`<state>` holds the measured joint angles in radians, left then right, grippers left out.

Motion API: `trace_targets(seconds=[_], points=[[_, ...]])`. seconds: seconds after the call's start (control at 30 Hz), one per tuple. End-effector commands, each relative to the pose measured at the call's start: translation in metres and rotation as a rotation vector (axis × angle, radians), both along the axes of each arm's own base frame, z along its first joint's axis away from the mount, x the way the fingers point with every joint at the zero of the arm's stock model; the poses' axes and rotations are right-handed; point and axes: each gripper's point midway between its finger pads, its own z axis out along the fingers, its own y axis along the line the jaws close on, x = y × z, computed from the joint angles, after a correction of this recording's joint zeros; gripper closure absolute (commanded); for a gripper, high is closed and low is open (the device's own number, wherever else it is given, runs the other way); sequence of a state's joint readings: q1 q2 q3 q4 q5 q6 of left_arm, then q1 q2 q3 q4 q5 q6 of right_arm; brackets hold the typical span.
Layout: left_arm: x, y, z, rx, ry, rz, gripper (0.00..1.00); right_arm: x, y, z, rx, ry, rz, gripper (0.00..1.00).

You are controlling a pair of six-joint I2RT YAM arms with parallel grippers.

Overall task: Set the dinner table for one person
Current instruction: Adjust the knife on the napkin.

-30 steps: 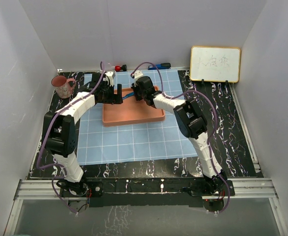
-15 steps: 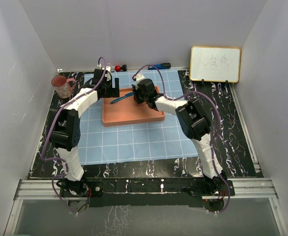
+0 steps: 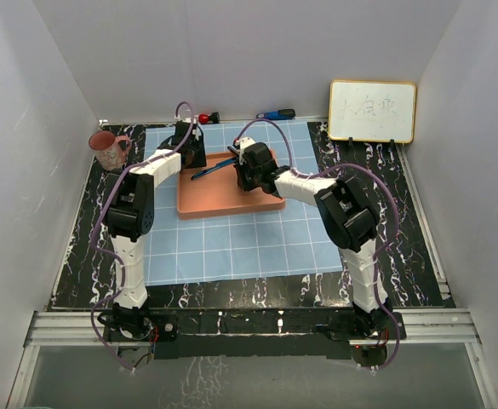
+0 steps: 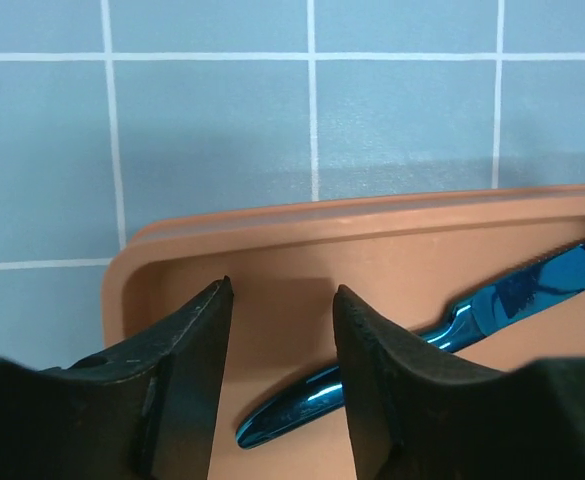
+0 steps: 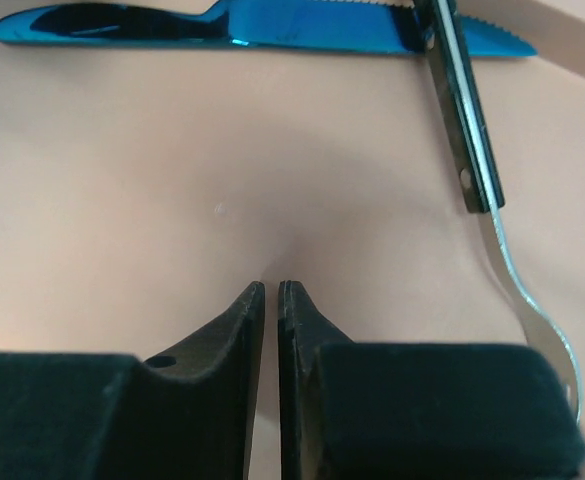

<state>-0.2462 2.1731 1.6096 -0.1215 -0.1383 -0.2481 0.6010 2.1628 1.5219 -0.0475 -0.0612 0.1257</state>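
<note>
The dinner table [image 3: 388,223] is black marble with a light-blue gridded cloth [image 3: 231,243] on it. An orange tray [image 3: 228,203] lies on the cloth. A shiny blue knife [image 3: 208,170] lies in the tray; it also shows in the left wrist view [image 4: 517,293] and the right wrist view [image 5: 222,25]. A fork with a black handle [image 5: 464,125] lies across the knife's blade. My left gripper [image 4: 280,292] is open over the tray's far left corner, with the knife's handle tip just below its jaws. My right gripper [image 5: 270,286] is shut and empty, low over the tray floor.
A pink mug [image 3: 105,149] stands at the table's far left. A whiteboard [image 3: 372,111] leans at the back right. A red-handled tool [image 3: 208,118] and a blue-handled tool [image 3: 276,114] lie along the back edge. White walls enclose the table.
My left gripper moved back toward the tray's far left corner and its arm swung in. My right gripper shifted slightly nearer and right over the tray.
</note>
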Motion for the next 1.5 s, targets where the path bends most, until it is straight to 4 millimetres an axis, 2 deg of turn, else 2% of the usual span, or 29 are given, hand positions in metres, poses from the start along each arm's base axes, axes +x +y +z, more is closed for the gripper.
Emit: trace_targets(seconds=[0.0,0.3,0.53,0.8,1.07,1.47], points=[[0.008,0.008,0.022,0.014,-0.054,0.076,0.58,-0.006,0.008,0.044,0.061,-0.058,0.022,0.91],[-0.008,0.021,0.003,0.077,0.021,0.105,0.84,-0.011,0.009,0.047,0.070,-0.050,0.027,0.92],[-0.032,0.020,-0.009,0.096,0.083,0.076,0.92,-0.011,0.004,0.061,0.069,-0.076,0.012,0.93],[-0.054,-0.012,-0.026,0.034,0.134,-0.016,0.94,-0.011,-0.002,0.071,0.052,-0.090,-0.013,0.93],[-0.077,-0.051,-0.030,-0.037,0.177,-0.114,0.94,-0.008,-0.008,0.080,0.036,-0.103,-0.041,0.94],[-0.107,-0.089,-0.032,-0.118,0.223,-0.215,0.95,-0.009,-0.010,0.078,0.030,-0.083,-0.056,0.95]])
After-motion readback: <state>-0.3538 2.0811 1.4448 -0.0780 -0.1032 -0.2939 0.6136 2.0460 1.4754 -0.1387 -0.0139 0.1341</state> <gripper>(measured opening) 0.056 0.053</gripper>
